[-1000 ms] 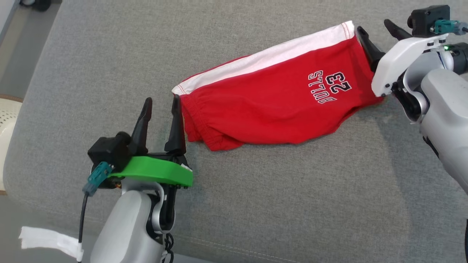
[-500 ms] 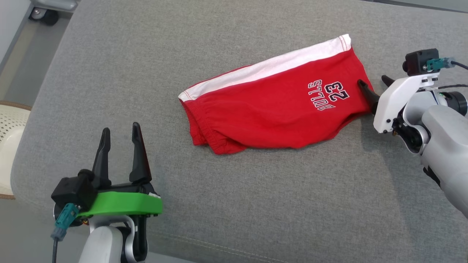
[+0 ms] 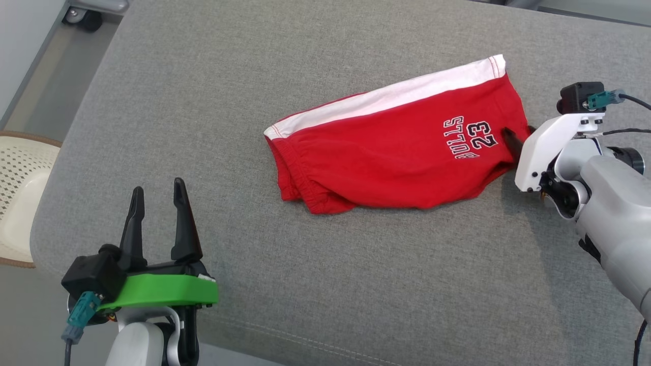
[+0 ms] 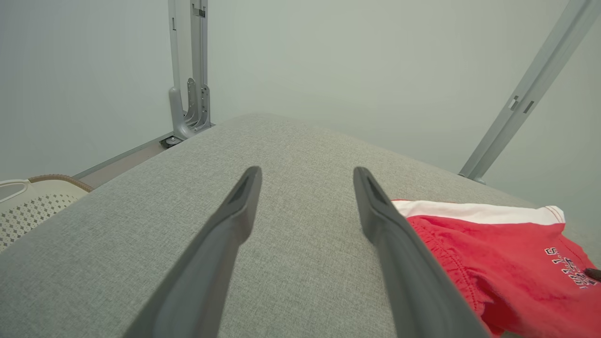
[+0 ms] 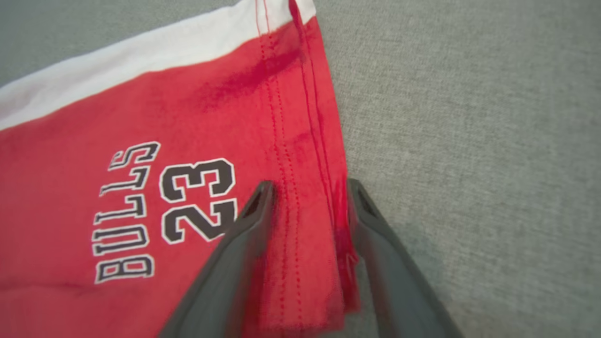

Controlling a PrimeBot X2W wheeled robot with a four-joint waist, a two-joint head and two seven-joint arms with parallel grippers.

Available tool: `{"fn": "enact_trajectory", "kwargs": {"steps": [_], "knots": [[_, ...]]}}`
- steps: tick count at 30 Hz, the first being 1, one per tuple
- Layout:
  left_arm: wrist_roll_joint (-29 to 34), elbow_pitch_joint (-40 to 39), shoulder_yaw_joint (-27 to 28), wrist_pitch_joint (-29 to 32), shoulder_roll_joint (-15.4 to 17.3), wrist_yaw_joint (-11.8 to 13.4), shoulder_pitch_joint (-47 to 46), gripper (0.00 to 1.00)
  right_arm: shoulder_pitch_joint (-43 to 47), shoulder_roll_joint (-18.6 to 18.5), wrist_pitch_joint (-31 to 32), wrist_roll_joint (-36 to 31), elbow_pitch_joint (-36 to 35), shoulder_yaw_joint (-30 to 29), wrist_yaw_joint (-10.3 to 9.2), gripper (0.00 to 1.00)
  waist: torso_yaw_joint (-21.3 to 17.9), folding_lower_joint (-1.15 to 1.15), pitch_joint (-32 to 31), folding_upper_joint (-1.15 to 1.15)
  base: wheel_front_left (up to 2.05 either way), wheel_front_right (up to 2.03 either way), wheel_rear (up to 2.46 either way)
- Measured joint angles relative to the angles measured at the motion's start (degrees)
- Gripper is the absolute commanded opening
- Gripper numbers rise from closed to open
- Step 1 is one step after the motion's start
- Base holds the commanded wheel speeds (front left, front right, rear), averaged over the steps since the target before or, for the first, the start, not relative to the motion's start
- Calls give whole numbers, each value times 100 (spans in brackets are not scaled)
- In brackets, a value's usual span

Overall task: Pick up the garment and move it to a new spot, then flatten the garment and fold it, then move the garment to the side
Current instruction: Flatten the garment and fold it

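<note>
The garment [image 3: 396, 152], red shorts with a white band, is lying folded on the grey cushion [image 3: 356, 284], toward its right side; its hem is being straddled by the right gripper [image 5: 310, 187], jaws apart, and whether the cloth is being pinched cannot be told; the left gripper [image 3: 157, 187] is being held wide open and empty, well apart from the shorts. If only the upper layer is being caught, the fold is likely being pulled open on lifting; with a shallow bite at the tips, the hem risks being dropped; with dragging, the fabric risks being bunched. No obstacle is being seen on the cushion; a white basket [image 3: 15, 203] is standing beside its left edge.
</note>
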Motion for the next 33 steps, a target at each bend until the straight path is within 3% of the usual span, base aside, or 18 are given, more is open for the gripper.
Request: {"fn": "enact_trajectory", "kwargs": {"steps": [6, 15, 33], "knots": [[2, -25, 36, 0, -2, 20, 14, 100, 11, 124, -229, 229, 56, -135, 1, 0, -64, 0, -28, 0, 0, 0, 0], [54, -38, 43, -1, -4, 7, 48, 100, 302, 15, -791, 602, -683, -261, 1, 0, -330, 0, -119, 0, 0, 0, 0], [227, -25, 51, 0, -9, -160, 281, 100, 1945, -386, -1846, 1183, -1815, -925, 1, 0, -1231, 0, -471, 0, 0, 0, 0]]}}
